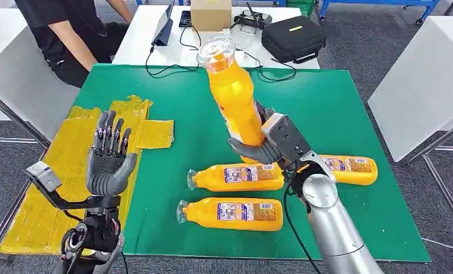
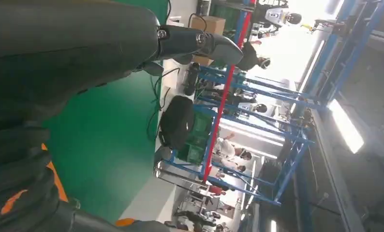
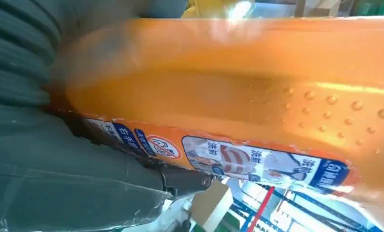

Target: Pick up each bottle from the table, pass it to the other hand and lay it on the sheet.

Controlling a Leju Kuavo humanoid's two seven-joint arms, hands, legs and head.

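The right hand [image 1: 270, 145] grips an orange bottle [image 1: 231, 91] upright above the green tabletop [image 1: 338, 108]. The left hand [image 1: 109, 157] hangs spread over the yellow sheet [image 1: 64, 165]. Three bottles [image 1: 235, 212] lie on the tabletop

A dark left arm and a silver right arm with rounded metal joints end in grey hands — the left hand [image 1: 109, 162] with dark fingers [image 1: 111, 134] and a grey boxy wrist bracket, the right hand [image 1: 270, 142] with black cables along its forearm.
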